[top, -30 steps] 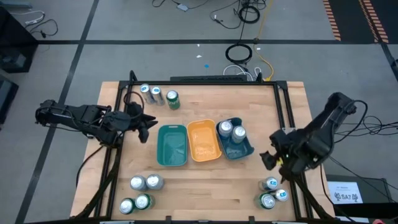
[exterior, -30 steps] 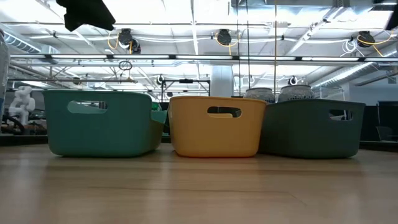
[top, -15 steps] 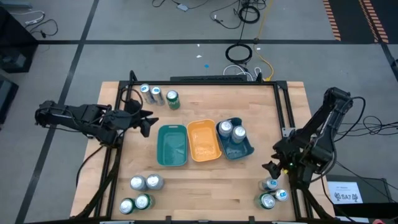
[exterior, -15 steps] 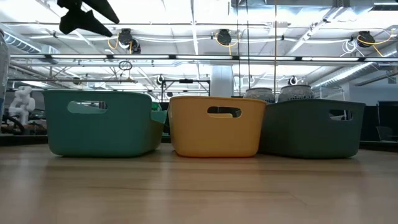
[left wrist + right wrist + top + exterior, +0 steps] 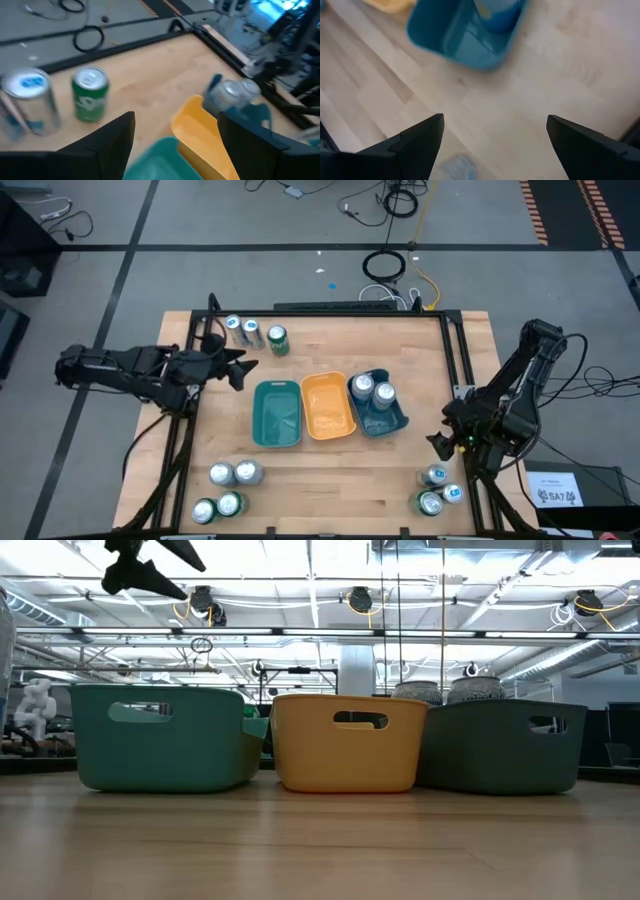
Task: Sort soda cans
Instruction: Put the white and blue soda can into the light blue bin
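Soda cans stand upright in groups: three at the far left (image 5: 251, 331), among them a green one (image 5: 90, 94) and a silver-blue one (image 5: 30, 100); several at the near left (image 5: 225, 488); three at the near right (image 5: 438, 490). Two more (image 5: 372, 390) stand in the blue tray (image 5: 395, 420). My left gripper (image 5: 236, 369) hangs open above the table, left of the teal tray (image 5: 277, 415) and near side of the far-left cans. My right gripper (image 5: 440, 446) is open above bare table, just beyond the near-right cans; one can (image 5: 457, 167) shows below its fingers.
The teal, yellow (image 5: 328, 406) and blue trays lie side by side at the table's middle; in the low view they stand as a row (image 5: 345, 740). A black frame rail (image 5: 462, 360) runs along the table's edges. Bare wood lies in front of the trays.
My left gripper has opened its fingers and rolled a little while staying about where it was. My right gripper has swung toward the table's near right corner and sunk toward the three cans there, staying open.
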Motion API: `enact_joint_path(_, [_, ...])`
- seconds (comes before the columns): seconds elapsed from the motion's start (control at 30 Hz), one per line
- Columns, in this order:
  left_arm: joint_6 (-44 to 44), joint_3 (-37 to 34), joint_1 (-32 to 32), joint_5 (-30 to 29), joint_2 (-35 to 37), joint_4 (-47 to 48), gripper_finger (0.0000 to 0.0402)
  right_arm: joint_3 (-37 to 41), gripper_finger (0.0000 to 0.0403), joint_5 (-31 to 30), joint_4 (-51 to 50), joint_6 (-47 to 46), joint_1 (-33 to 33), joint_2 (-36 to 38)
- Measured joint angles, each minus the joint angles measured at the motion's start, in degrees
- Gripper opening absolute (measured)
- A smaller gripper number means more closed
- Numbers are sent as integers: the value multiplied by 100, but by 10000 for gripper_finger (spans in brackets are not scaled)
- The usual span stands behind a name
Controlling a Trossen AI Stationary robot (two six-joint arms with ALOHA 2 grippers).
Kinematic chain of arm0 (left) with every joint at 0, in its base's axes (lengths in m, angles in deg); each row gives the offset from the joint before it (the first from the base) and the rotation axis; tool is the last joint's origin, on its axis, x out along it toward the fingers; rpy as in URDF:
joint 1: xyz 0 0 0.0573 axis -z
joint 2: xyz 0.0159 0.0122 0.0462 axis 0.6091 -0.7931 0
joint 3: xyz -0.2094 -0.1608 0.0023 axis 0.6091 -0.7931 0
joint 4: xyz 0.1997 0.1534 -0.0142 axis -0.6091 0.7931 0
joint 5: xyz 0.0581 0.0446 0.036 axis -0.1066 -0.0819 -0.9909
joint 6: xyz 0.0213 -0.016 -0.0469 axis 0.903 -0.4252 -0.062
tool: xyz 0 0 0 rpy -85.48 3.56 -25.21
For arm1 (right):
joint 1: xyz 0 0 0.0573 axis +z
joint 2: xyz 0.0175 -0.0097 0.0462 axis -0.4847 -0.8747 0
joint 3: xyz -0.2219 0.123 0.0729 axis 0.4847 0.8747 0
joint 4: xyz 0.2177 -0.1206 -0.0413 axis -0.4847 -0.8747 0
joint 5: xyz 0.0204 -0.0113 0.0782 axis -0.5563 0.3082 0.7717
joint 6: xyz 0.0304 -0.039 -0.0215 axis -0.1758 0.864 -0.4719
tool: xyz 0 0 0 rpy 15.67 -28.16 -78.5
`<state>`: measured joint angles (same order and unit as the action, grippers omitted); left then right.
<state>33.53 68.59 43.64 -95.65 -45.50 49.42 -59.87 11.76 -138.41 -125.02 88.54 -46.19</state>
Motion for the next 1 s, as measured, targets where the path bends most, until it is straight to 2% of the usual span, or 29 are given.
enact_joint_path(0.13, [343,0,-590,11,0,307,295,0,345,-500,0,-9,-118,0])
enact_joint_path(0.3, [600,0,-1815,313,-44,1001,295,0,345,-578,0,-33,-352,0])
enact_joint_path(0.47, [1774,4,-3329,1265,-360,724,295,0,345,-579,3,-297,-532,-2])
enact_joint_path(0.67, [2027,4,-4891,1563,-1116,477,295,0,345,-582,90,-310,-765,-2])
enact_joint_path(0.83, [2426,4,-5670,2254,-1704,-56,295,0,345,-584,258,-310,-911,-2])
enact_joint_path(1.0, [2442,4,-6049,2549,-2265,-266,295,0,345,-584,366,-310,-980,-2])
